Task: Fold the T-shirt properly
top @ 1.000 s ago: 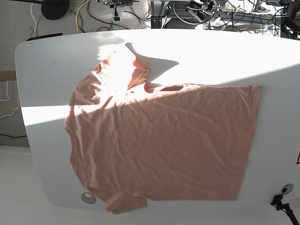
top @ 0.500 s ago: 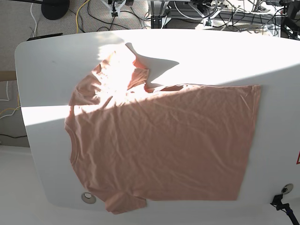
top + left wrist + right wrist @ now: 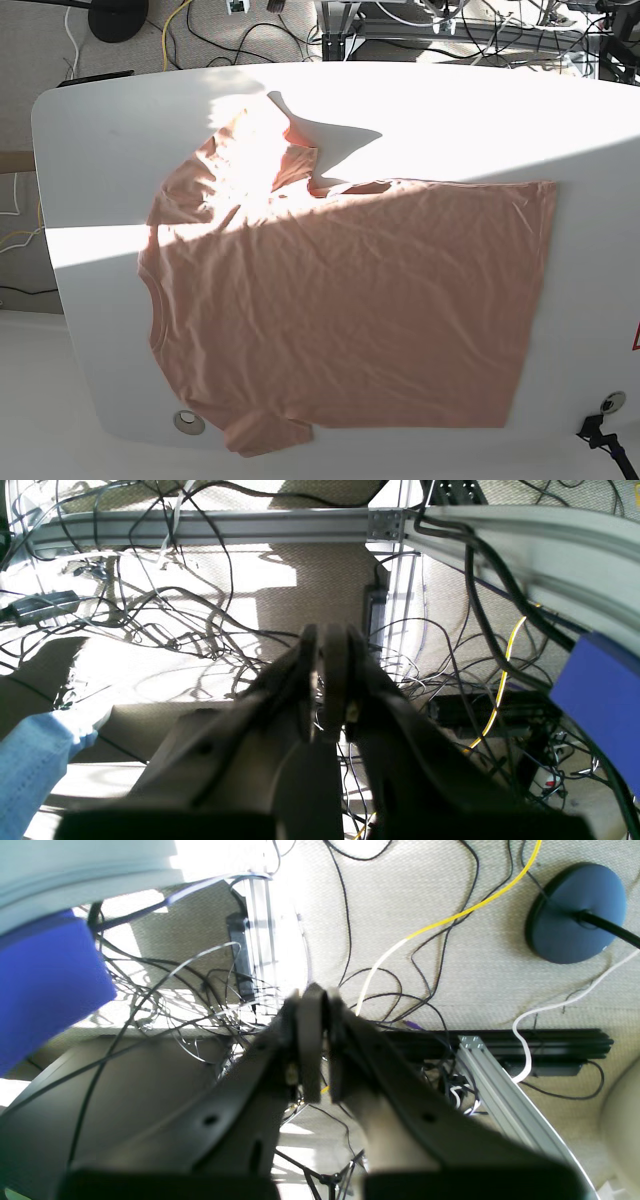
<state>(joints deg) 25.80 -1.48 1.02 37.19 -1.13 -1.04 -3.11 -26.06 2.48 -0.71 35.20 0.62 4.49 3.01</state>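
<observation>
The salmon-pink T-shirt lies spread flat and wrinkled on the white table. Its neck points left and its hem is at the right. The upper sleeve is folded over in the sunlight. The lower sleeve reaches the table's front edge. No gripper shows in the base view. In the left wrist view my left gripper is shut and empty, over cabled floor. In the right wrist view my right gripper is shut and empty, also over floor.
Tangled cables, an aluminium rail and a dark round stand base lie on the floor behind the table. Blue blocks sit by the arms. A metal disc is set in the table's front left.
The T-shirt has not moved. Small arm parts at the top edge of the base view have drawn back almost out of sight.
</observation>
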